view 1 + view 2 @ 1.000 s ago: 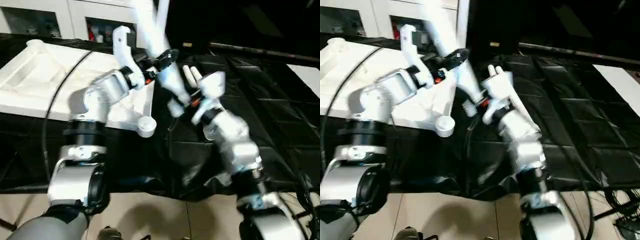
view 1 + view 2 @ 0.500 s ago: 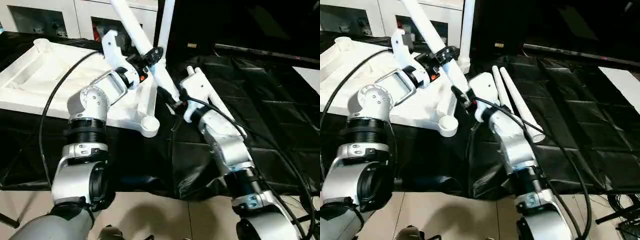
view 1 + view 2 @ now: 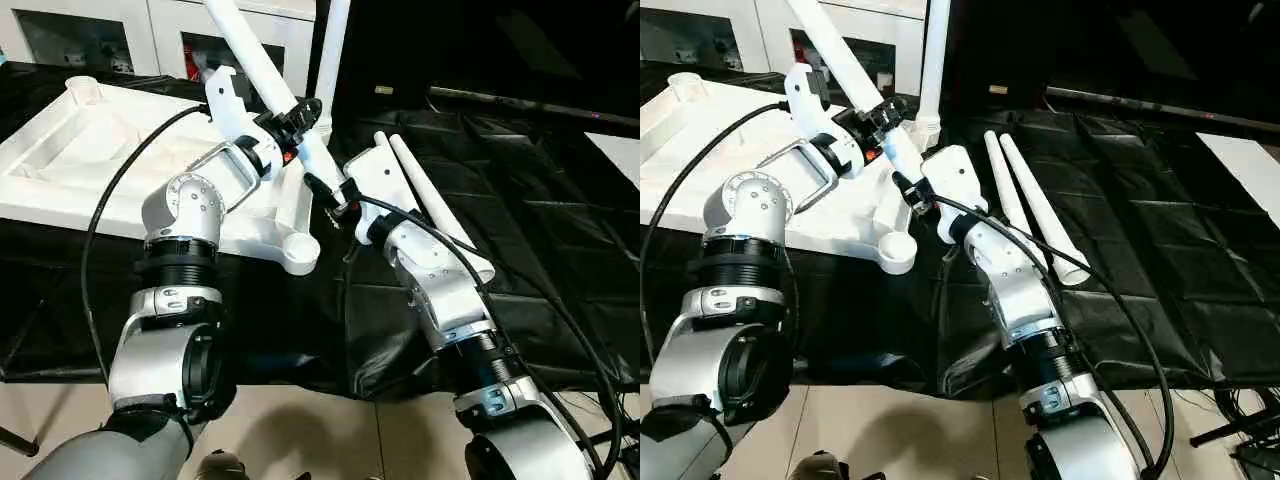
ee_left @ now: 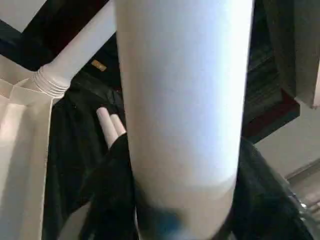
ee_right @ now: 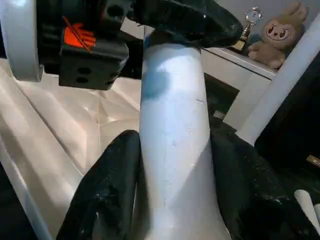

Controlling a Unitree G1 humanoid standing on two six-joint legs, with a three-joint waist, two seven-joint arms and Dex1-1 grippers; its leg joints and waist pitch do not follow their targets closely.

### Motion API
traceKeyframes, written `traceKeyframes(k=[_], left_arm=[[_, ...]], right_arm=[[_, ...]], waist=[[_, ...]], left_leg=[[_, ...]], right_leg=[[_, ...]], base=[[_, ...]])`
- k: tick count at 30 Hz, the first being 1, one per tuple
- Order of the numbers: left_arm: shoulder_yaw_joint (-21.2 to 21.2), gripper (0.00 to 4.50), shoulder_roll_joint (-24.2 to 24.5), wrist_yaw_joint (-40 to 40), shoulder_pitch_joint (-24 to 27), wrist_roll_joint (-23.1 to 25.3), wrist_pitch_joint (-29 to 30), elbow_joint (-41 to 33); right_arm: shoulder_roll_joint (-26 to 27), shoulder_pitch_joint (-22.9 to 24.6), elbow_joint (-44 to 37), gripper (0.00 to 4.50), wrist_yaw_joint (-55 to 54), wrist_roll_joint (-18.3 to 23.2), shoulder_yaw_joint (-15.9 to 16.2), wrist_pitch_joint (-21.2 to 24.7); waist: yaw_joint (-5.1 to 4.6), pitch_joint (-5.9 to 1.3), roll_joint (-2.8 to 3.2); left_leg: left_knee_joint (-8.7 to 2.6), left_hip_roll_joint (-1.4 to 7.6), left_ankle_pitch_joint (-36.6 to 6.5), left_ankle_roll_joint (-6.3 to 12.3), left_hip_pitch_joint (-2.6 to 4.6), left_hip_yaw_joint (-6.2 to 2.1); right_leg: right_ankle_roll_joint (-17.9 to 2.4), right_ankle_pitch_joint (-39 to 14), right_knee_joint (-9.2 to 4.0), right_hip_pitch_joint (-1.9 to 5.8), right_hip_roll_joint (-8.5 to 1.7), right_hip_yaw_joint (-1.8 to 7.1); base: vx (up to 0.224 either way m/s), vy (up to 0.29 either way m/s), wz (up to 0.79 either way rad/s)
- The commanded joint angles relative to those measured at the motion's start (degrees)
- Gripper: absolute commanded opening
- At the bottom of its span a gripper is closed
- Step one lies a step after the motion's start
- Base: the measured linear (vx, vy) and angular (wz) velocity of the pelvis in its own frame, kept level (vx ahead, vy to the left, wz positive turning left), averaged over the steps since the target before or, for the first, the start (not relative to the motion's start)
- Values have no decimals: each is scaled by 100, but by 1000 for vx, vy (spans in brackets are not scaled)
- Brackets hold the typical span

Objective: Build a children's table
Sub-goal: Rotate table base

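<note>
The white tabletop (image 3: 90,150) lies underside up on the left, with a round corner socket (image 3: 300,255) nearest me. One white leg (image 3: 330,50) stands upright in its far right corner. A second leg (image 3: 255,55) slants up to the left over the tabletop's right edge. My left gripper (image 3: 300,118) is shut around the middle of this leg, its black fingers (image 4: 112,190) hugging the tube (image 4: 185,100). My right gripper (image 3: 335,195) is shut on the leg's lower end (image 5: 175,135), one finger (image 5: 105,190) on each side. Two more legs (image 3: 440,220) lie on the cloth.
Black cloth (image 3: 560,230) covers the work table, and pale floor tiles run along its front edge. A white glass-door cabinet (image 3: 100,30) stands behind the tabletop. A black cable (image 3: 110,200) loops over my left arm. A plush toy (image 5: 277,35) sits on a back shelf.
My left gripper's fingers have closed onto the slanted leg. The right gripper has shifted left with the leg's lower end, toward the tabletop's right edge. The camera has steadied.
</note>
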Motion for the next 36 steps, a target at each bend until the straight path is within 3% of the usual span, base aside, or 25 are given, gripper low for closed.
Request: traceKeyframes(k=[1, 3, 4, 8, 9, 10, 11, 13, 14, 19, 20, 21, 22, 28, 29, 34, 36], left_arm=[[-16, 205, -16, 69, -84, -4, -7, 31], [-17, 193, -6, 35, -74, -23, 7, 2], [-52, 193, 27, -52, -63, -39, 15, -27], [-506, 192, 290, -804, 22, -3, 189, -268], [-799, 192, 439, -1204, 77, 68, 277, -413], [-853, 192, 472, -1299, 88, 71, 295, -441], [-1021, 192, 572, -1597, 124, 71, 350, -530], [-1192, 191, 680, -1919, 150, 59, 413, -608], [-1343, 191, 769, -2256, 177, 5, 490, -701], [-1705, 191, 960, -2946, 266, -138, 682, -1004], [-1866, 191, 1049, -3381, 323, -373, 860, -1304], [-1866, 191, 1049, -3381, 323, -373, 860, -1304], [-1969, 191, 1099, -3780, 362, -618, 1038, -1612], [-2011, 191, 1085, -4056, 359, -730, 1127, -1786], [-2011, 191, 1077, -4065, 358, -725, 1124, -1782], [-2016, 191, 1097, -4087, 404, -815, 1179, -1867], [-1993, 191, 1088, -4078, 428, -820, 1201, -1895]], right_arm=[[-91, -125, -11, 184, -117, -78, -56, -117], [-76, -149, 44, 184, -49, -13, -74, -242], [-28, -187, 79, 219, 204, 273, -175, -241], [-83, -246, -221, 263, 931, 1174, -542, 451], [-251, -268, -408, 273, 1436, 1584, -624, 1051], [-314, -270, -458, 285, 1570, 1674, -629, 1222], [-530, -272, -607, 285, 2011, 1949, -635, 1720], [-802, -268, -737, 300, 2508, 2228, -635, 2199], [-1081, -279, -782, 302, 2934, 2466, -645, 2656], [-1526, -330, -769, 302, 3569, 2899, -695, 3320], [-1677, -410, -731, 302, 3775, 3298, -843, 3846], [-1677, -410, -731, 302, 3775, 3298, -843, 3846], [-1795, -456, -717, 302, 3947, 3536, -907, 4246], [-1980, -403, -784, 302, 4297, 3607, -692, 4685], [-1988, -358, -824, 275, 4344, 3595, -615, 4719], [-1965, -280, -890, 268, 4313, 3673, -480, 4874], [-1939, -271, -871, 236, 4265, 3662, -464, 4844]], waist=[[-24, -484, 142], [-23, -482, 139], [-24, -480, 128], [-20, -477, 131], [-24, -481, 116], [-8, -487, 130], [7, -490, 137], [30, -485, 125], [36, -481, 95], [48, -476, 76], [47, -479, 78], [51, -485, 81], [45, -489, 65], [46, -481, 62], [45, -479, 63], [72, -492, 54], [75, -492, 53]], left_leg=[[-344, -60, -1023, -232, 150, 25], [-343, -60, -1035, -229, 147, 29], [-343, -63, -1052, -201, 149, 31], [-352, -43, -1024, -76, 153, 24], [-348, -45, -986, -49, 154, 26], [-345, -32, -908, -17, 156, 22], [-341, -30, -823, -6, 162, 26], [-336, -36, -762, -6, 159, 35], [-338, -54, -792, -36, 147, 47], [-342, -44, -913, -144, 132, 48], [-345, -33, -930, -150, 145, 42], [-341, -25, -899, -155, 135, 48], [-333, -34, -839, -171, 132, 52], [-328, -38, -815, -202, 110, 57], [-329, -35, -835, -212, 117, 57], [-331, -27, -779, -253, 119, 49], [-329, -29, -780, -261, 117, 52]], right_leg=[[-893, 86, -383, 349, -379, 270], [-886, 58, -386, 343, -384, 272], [-879, 27, -389, 350, -381, 270], [-906, 47, -383, 346, -379, 266], [-928, 122, -375, 357, -368, 263], [-971, 248, -361, 357, -372, 263], [-1016, 369, -351, 360, -371, 263], [-1037, 428, -357, 369, -371, 264], [-1059, 307, -376, 389, -376, 262], [-1066, -180, -410, 382, -417, 258], [-1109, -300, -410, 383, -425, 252], [-1130, -266, -404, 377, -428, 254], [-1170, -173, -395, 377, -417, 251], [-1076, -299, -416, 368, -418, 250], [-1063, -351, -420, 361, -419, 248], [-1016, -342, -404, 360, -418, 244], [-1015, -333, -407, 351, -418, 242]], base=[[0, 0, 0], [0, 0, 0], [0, 0, 0], [0, 0, 0], [0, 0, 0], [0, 0, 0], [0, 0, 0], [0, 0, 0], [0, 0, 0], [0, 0, 0], [0, 0, 0], [0, 0, 0], [0, 0, 0], [0, 0, 0], [0, 0, 0], [0, 0, 0], [0, 0, 0]])
